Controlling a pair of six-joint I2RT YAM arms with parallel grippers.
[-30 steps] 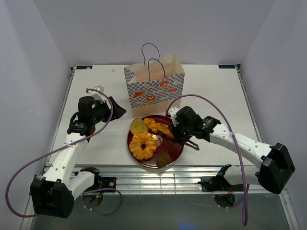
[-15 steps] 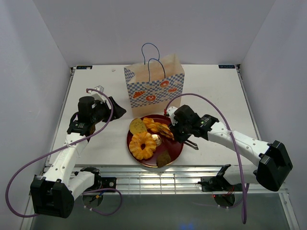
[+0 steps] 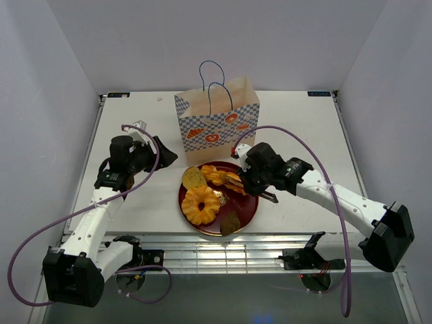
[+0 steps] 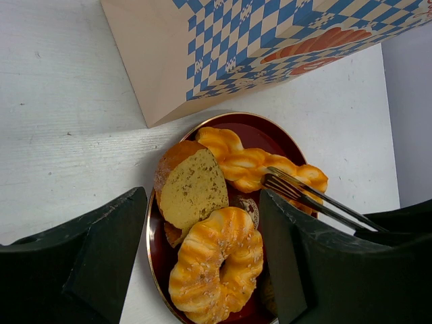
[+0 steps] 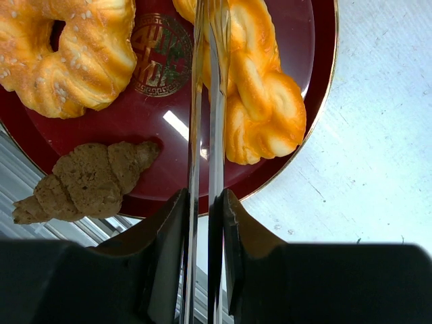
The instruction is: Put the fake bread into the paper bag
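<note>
Toward the middle of the far edge of the table: the paper bag, upright, with two blue cord handles standing above the mouth.

Just in front of the bag, toward the middle of the near edge: a dark red plate carrying four pieces of the fake bread.

Layout on the plate:
- Far-right part: a braided twist, lying along the rim.
- Near-left part: a ring-shaped twist.
- Far-left part: a round tan slice, touching both twists.
- Near rim: a brown croissant, with one tip past the rim.

In the right gripper: a pair of metal tongs, clamped between the fingers with the two arms squeezed almost together. Reaches in over the right side of the plate. Tong tips at the middle of the braided twist and touching it. Cannot tell whether the twist is actually pinched.

At the left gripper: jaws spread wide, nothing held. Sits over the left half of the table, beside the left face of the bag, and points toward the plate.
</note>
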